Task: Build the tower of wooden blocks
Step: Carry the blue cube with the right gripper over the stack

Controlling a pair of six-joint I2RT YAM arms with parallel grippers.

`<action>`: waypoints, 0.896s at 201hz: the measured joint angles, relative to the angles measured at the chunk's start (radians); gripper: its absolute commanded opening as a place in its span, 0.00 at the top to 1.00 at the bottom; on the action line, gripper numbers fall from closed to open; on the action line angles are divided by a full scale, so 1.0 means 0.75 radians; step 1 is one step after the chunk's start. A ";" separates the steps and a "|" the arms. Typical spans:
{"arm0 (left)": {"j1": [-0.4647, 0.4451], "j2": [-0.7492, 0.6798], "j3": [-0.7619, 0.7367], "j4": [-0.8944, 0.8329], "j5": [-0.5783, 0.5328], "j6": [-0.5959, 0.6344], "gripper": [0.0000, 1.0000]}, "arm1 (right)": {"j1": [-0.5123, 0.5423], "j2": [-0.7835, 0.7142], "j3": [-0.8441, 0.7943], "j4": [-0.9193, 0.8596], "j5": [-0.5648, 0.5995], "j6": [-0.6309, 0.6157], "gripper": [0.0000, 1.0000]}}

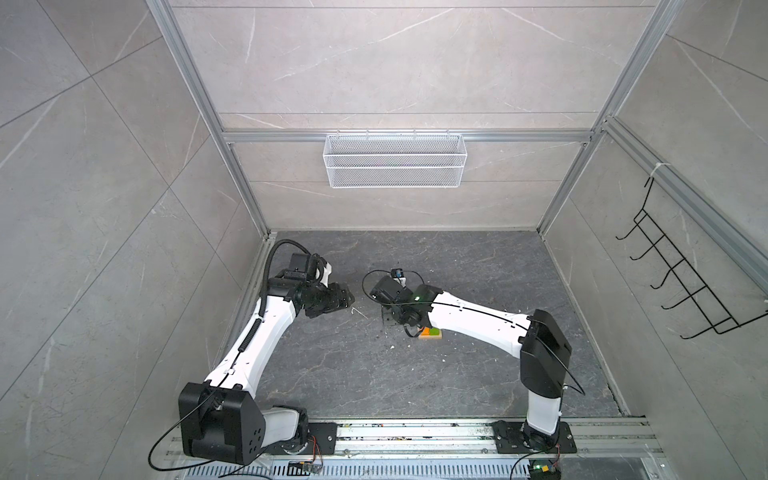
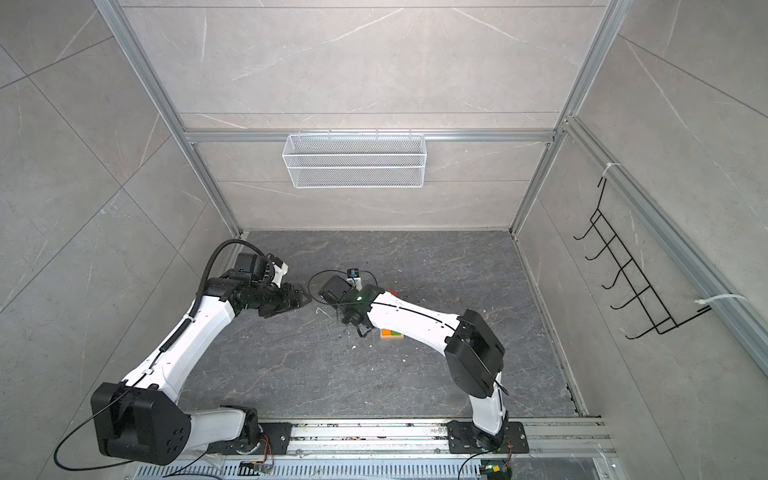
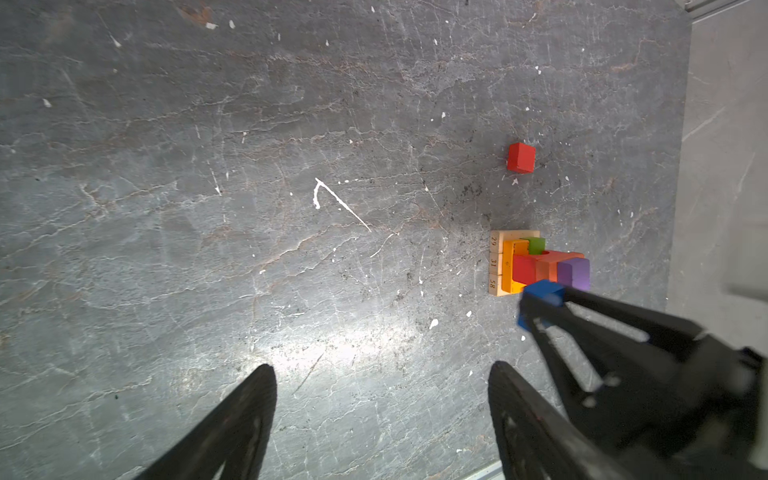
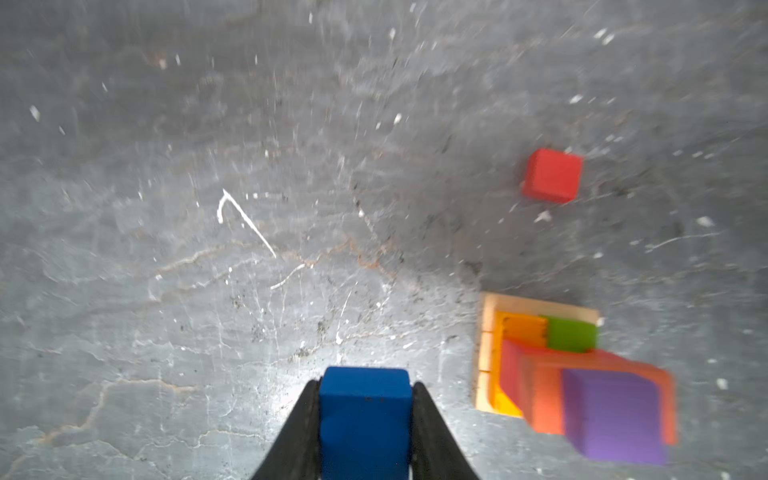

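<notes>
One blue cube sits clamped in my right end effector, tower just beside it; open left end effector farther off.

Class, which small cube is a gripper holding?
The blue cube, clamped in the right gripper; the red cube lies loose, the purple cube sits on the tower.

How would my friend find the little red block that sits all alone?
Look at the dark stone floor, then find the colourful stepped tower on it. A short way off, touching nothing, lies the red cube. The other red block is built into the tower, and the blue cube is pinched in the right claw.
</notes>
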 measured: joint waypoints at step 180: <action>0.000 -0.001 0.000 0.001 0.040 0.008 0.18 | -0.250 -0.212 -0.246 -0.080 -0.105 -0.228 0.96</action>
